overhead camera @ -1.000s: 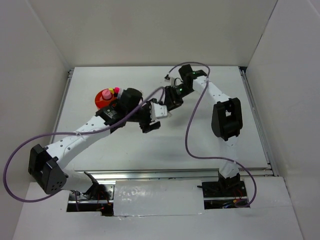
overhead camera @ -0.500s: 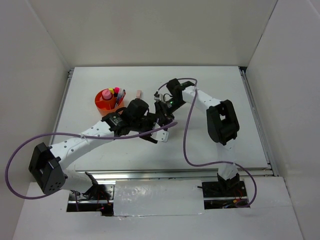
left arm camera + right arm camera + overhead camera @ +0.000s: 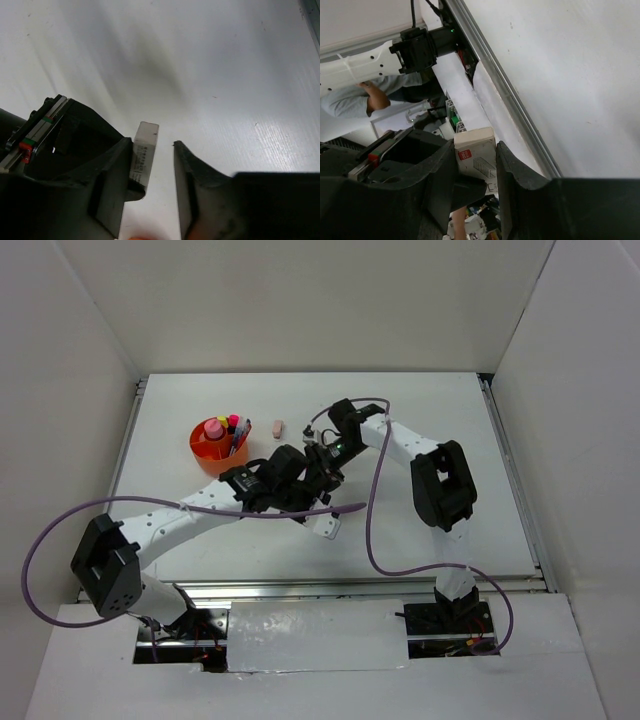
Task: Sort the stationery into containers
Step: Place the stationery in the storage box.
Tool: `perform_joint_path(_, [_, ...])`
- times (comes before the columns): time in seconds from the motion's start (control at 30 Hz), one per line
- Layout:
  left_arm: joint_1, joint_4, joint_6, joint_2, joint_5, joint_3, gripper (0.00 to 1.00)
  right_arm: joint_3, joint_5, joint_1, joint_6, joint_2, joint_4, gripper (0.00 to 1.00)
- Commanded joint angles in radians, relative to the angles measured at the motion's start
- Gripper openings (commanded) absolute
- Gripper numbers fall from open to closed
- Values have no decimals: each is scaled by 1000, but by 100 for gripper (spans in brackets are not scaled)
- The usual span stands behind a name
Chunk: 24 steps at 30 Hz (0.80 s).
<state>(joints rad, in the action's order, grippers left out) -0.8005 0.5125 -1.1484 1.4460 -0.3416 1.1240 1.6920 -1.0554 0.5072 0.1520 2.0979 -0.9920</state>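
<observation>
The right gripper [image 3: 476,144] is clamped on a white eraser [image 3: 477,156], whose long axis runs out along the fingers. The left gripper [image 3: 151,143] straddles the same eraser [image 3: 144,150], also lengthwise. It rests against one finger with a gap to the other, so those jaws are not closed on it. In the top view both grippers meet mid-frame. The tub [image 3: 197,447] lies up and left of them, about equally near each. A pink eraser [image 3: 278,427] lies just right of the tub. The table [image 3: 480,440] is flat and white, and the walls stand well back.
</observation>
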Motion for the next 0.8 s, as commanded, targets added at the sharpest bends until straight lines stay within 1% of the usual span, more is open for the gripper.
perform_joint_path(0.0, [-16,24,-27,27,-10,37,45,3,-58,7,12,-55,7,0])
perform_joint_path(0.03, [-19,32,-24,31,-2,39,37,3,-60,8,12,-58,10,0])
perform_joint_path(0.07, [-19,32,-19,34,0,43,33,5,-61,8,12,-61,10,0])
perform_joint_path(0.1, [-17,31,-1,34,3,49,28,3,-63,8,9,-62,10,3])
perform_joint_path(0.13, [-19,26,10,34,9,49,24,5,-64,7,8,-62,7,10])
perform_joint_path(0.17, [-19,20,24,30,16,51,15,3,-69,5,3,-64,7,32])
perform_joint_path(0.23, [-19,9,84,8,32,60,8,11,-81,-18,-6,-59,0,55])
perform_joint_path(0.27, [-17,-2,117,-2,36,65,3,26,-86,-33,-12,-58,-2,69])
perform_joint_path(0.3, [-2,-6,198,-24,38,85,1,35,-84,-70,-22,-52,-14,71])
perform_joint_path(0.33, [15,-11,246,-35,24,98,0,46,-81,-94,-28,-49,-22,73])
perform_joint_path(0.37, [67,-32,366,-47,15,114,0,78,-77,-122,-44,-45,-30,74])
perform_joint_path(0.43, [142,-66,517,-73,4,163,0,127,-7,-200,-74,-41,-49,73])
perform_joint_path(0.47, [237,-109,685,-87,-10,189,0,135,45,-222,-97,-47,-53,72])
perform_joint_path(0.5, [292,-132,781,-93,-19,195,0,132,96,-240,-95,-70,-47,72])
perform_joint_path(0.53, [341,-158,867,-101,-31,192,0,105,145,-272,-97,-85,-19,72])
perform_joint_path(0.57, [436,-181,1035,-122,-46,169,0,89,150,-286,-97,-97,-7,72])
perform_joint_path(0.63, [521,-255,1203,-148,-77,126,0,54,155,-314,-91,-130,22,72])
perform_joint_path(0.67, [581,-281,1316,-176,-95,75,0,49,153,-320,-95,-140,23,71])
perform_joint_path(0.7, [601,-320,1379,-193,-65,48,0,48,161,-322,-98,-141,15,72])
perform_joint_path(0.73, [635,-333,1512,-214,-15,8,0,51,164,-325,-106,-142,10,71])
perform_joint_path(0.77, [652,-328,1580,-223,91,-6,0,52,167,-325,-111,-144,1,71])
